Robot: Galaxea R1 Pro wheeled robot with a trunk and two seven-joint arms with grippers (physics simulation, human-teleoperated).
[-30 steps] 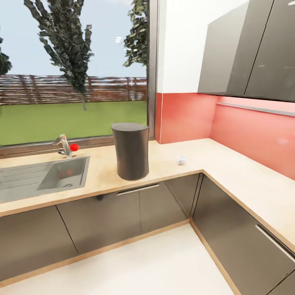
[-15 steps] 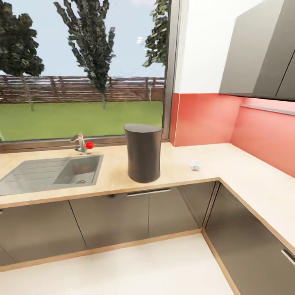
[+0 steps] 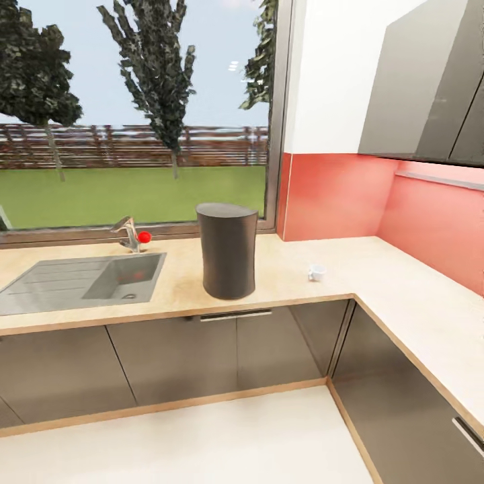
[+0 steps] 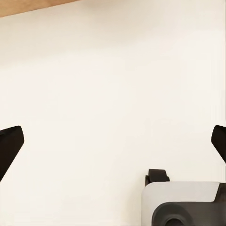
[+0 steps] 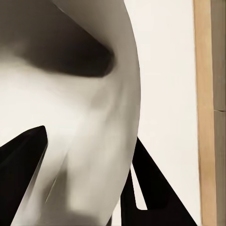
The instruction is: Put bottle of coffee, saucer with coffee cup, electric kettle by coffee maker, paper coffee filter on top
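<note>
Head view: the tall matte dark-grey cylindrical coffee maker is seen upright at frame centre on the light wood-look tabletop, with its long axis vertical. The inset grey sink lies at frame left, with a chrome tap bearing a red knob behind it. A tiny white coffee cup is noted to the right of the coffee maker, well apart from it, near the inner corner of the tabletop. No saucer can be made out under the cup. A dark grey slab, taken to be the kitchen shelf, is seen edge-on at the right of the frame against the red wall, below the grey wall cabinets.

Left wrist view: the left gripper is recorded with its fingers wide apart and nothing between them; pale floor is seen beyond, and part of the robot's own base at lower right.

Right wrist view: a dark finger is seen at lower left against a pale, shiny curved object, taken to be held in the right gripper. The right fingers are apart, with the object between them.

Judgement: the robot is taken to be in transit, facing the tabletop from the floor, with both arms low. The cup lies ahead and to the right of centre, so the right arm is judged the nearer for it. The approach must be closed before any reach.
</note>
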